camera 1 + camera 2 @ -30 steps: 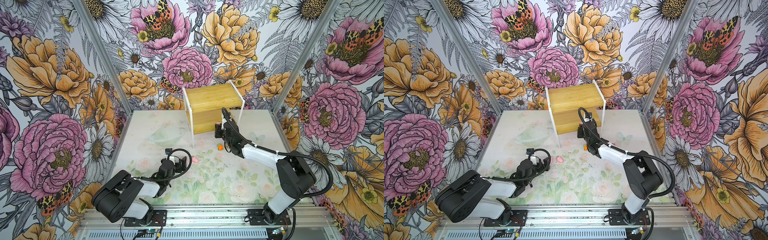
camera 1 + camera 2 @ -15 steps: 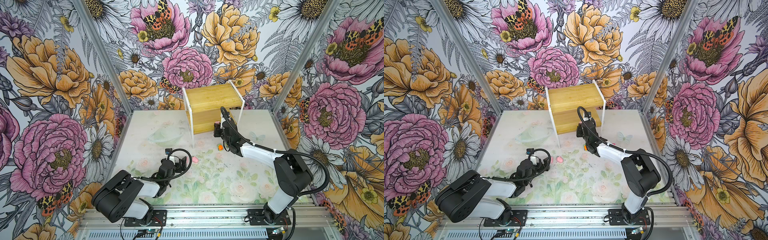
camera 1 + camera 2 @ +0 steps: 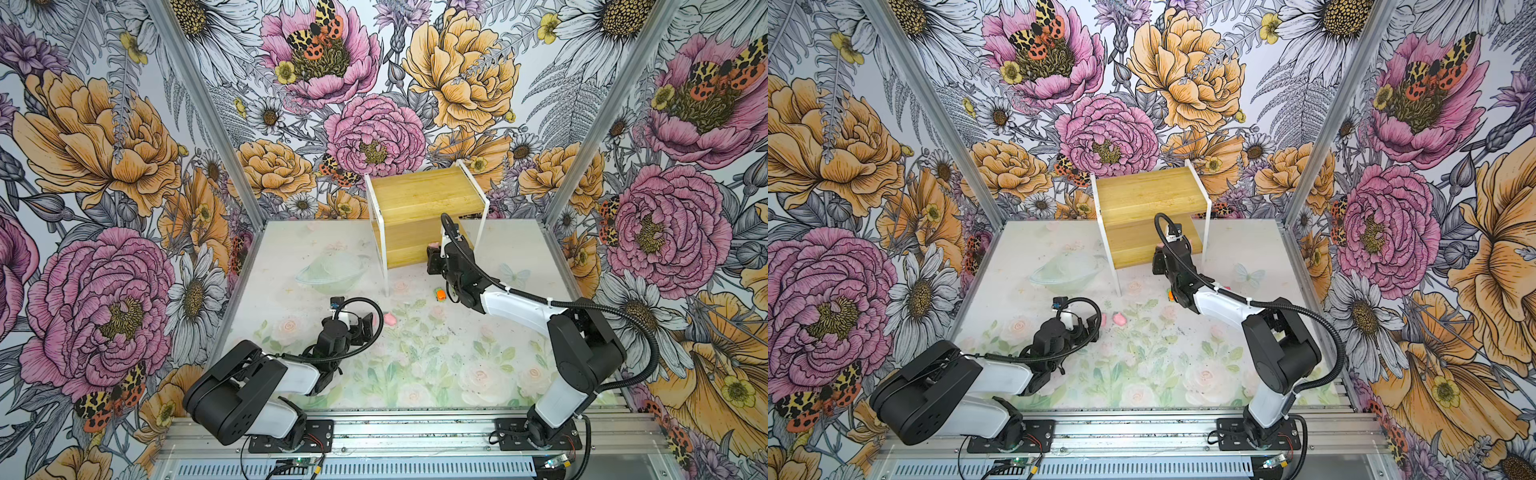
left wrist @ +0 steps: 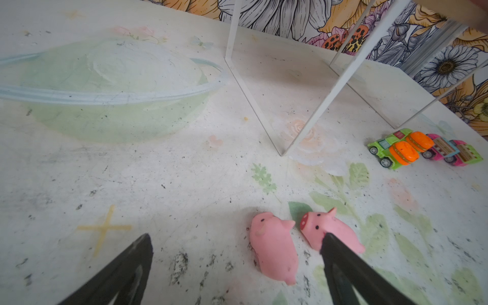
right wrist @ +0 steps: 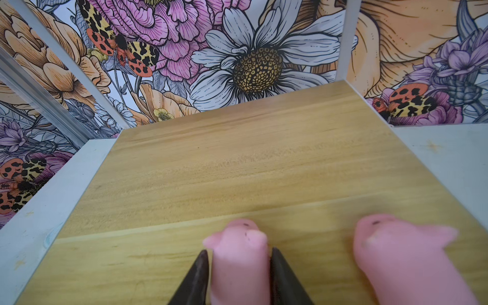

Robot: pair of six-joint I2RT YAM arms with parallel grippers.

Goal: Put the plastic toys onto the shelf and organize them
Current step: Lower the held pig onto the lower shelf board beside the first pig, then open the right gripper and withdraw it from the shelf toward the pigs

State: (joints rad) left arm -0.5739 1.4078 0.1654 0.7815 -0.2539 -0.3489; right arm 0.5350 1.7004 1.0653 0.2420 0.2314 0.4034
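Left claw (image 4: pixel 237 237): hovering low over the near part of the surface (image 4: pixel 184 184), fingers standing wide apart, gripping nothing.
Fallen pig (image 4: pixel 272 245): a pink toy lying on its side on the surface, just ahead of the left claw and just inside one finger.
Snout pig (image 4: pixel 335 228): lying just beside the fallen pig with its red snout turned toward it. One dark fingertip is covering part of its body.
Green-and-orange cars (image 4: pixel 398 150): two, sitting side by side on the surface farther on, past the shelf's front leg.
Pink cars (image 4: pixel 449 153): two, packing into the same tight row against the green-and-orange cars.
Ringed planet: flat and greenish, printed on the surface left of the shelf in both top views.
Shelf (image 3: pixel 424 195): standing at the back by the flowered wall, with bamboo boards in a thin white frame.
Right claw (image 5: pixel 239 252): reaching onto the front edge of the lower board (image 5: pixel 264 171).
Flanked pig (image 5: pixel 239 264): standing on that board with the right claw's fingers hugging both its sides. Cannot tell whether they are pressing it.
Neighbour pig (image 5: pixel 401 258): sitting on the same board, near the flanked pig but apart from it.
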